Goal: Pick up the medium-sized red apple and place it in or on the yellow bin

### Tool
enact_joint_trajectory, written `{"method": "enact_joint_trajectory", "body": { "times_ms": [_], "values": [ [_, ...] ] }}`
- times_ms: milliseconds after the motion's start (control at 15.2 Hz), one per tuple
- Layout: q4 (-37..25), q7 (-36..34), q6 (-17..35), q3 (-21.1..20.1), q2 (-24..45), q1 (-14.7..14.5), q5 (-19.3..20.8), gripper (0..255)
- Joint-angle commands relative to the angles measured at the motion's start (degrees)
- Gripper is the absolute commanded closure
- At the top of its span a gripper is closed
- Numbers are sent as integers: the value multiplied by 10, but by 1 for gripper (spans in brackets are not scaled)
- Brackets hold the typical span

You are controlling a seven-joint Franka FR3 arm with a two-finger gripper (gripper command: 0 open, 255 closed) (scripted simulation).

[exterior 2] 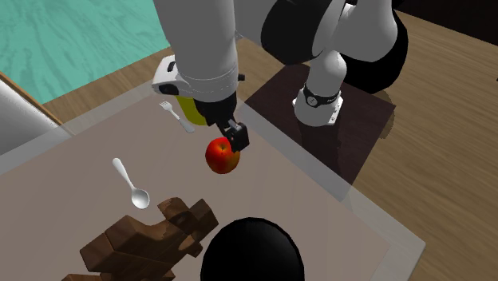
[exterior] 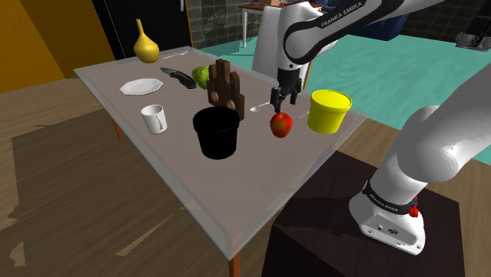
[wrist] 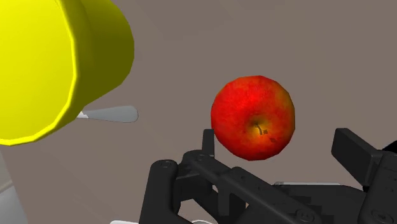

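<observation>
A red apple (exterior: 281, 124) (exterior 2: 223, 155) (wrist: 253, 116) with a yellow patch rests on the grey table (exterior: 189, 181). The yellow bin (exterior: 328, 110) (wrist: 44, 63) stands upright just beside it, toward the shoulder view's right; in the second exterior view the arm mostly covers the yellow bin (exterior 2: 187, 109). My black gripper (exterior: 281, 101) (exterior 2: 237, 137) (wrist: 277, 139) hangs directly over the apple and is open. In the wrist view the apple lies between the fingers (wrist: 208, 141): one is close to its side and the other stands well apart. Nothing is held.
A black pot (exterior: 216, 132), a white mug (exterior: 154, 119), a wooden block (exterior: 226, 85), a green apple (exterior: 201, 75), a plate (exterior: 142, 86), a knife (exterior: 179, 76) and a yellow vase (exterior: 145, 46) stand farther left. A spoon (exterior 2: 131, 184) and fork (exterior 2: 171, 112) lie near the bin.
</observation>
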State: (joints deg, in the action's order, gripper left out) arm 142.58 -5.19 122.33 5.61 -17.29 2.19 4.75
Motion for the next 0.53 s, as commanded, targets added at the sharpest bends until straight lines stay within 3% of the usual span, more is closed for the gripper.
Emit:
{"method": "enact_joint_trajectory", "body": {
  "times_ms": [0, 462],
  "values": [
    [8, 0, 17, 1, 8, 1, 1, 0],
    [20, 0, 39, 2, 18, 1, 2, 0]
  ]
}}
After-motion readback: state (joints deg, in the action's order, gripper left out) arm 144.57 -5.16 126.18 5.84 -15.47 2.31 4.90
